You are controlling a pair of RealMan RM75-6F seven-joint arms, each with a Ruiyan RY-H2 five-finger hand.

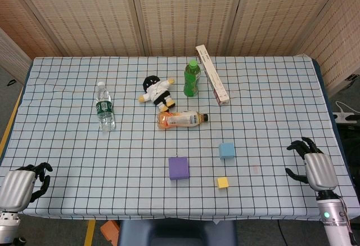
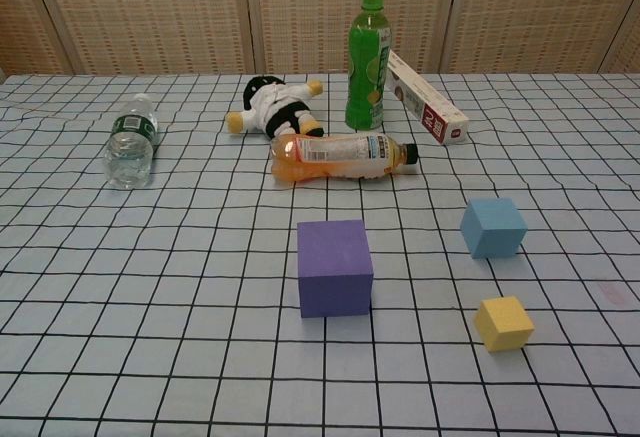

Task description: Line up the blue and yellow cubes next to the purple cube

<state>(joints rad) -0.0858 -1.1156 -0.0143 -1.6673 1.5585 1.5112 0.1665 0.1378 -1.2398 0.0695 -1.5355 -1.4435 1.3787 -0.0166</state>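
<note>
Woven screens are seen behind the checked surface. Both robot hands are shown only in the head view: left robot hand and right robot hand, fingers apart, nothing held. Right of the purple cube, the blue cube and yellow cube are found, nearer the right robot hand, well apart from it.

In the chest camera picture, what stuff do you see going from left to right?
Clear water bottle → panda doll → purple cube → green bottle → white box → blue cube.
</note>
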